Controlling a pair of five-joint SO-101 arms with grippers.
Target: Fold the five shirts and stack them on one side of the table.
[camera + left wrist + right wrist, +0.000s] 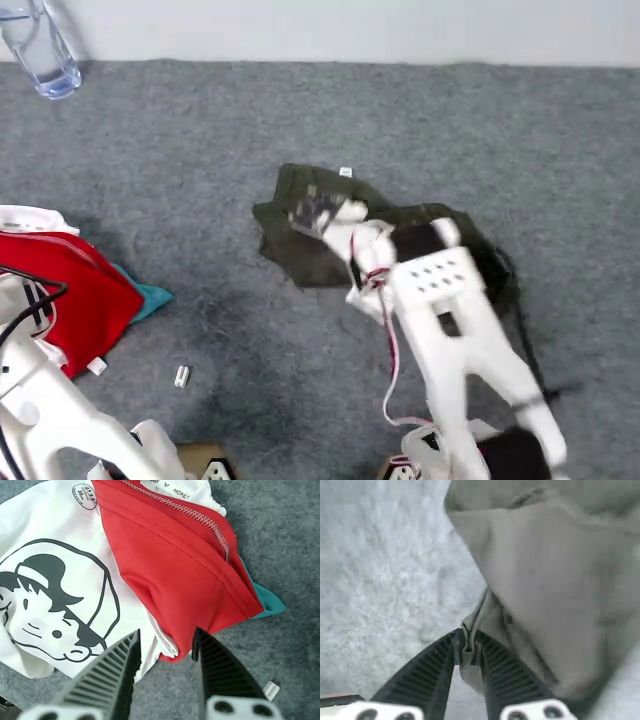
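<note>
From above, I am watching the right gripper [318, 215] sitting over the dark olive shirt [300, 255] mid-table, well apart from the red shirt [80, 290] piled at the left edge. Any dragging risks bunching the fold. Through the left wrist, the left gripper [165, 640] is hanging released just over the red shirt's corner, beside the white shirt [45, 555], and dipping there risks snagging the stack. Through the right wrist, the jaws are pinching a thin olive hem, which I am judging could slip free.

Fixed camera high above the table [520, 130]; wrist cameras close over red shirt [175, 570] and dark shirt [545, 580], both also overhead.
</note>
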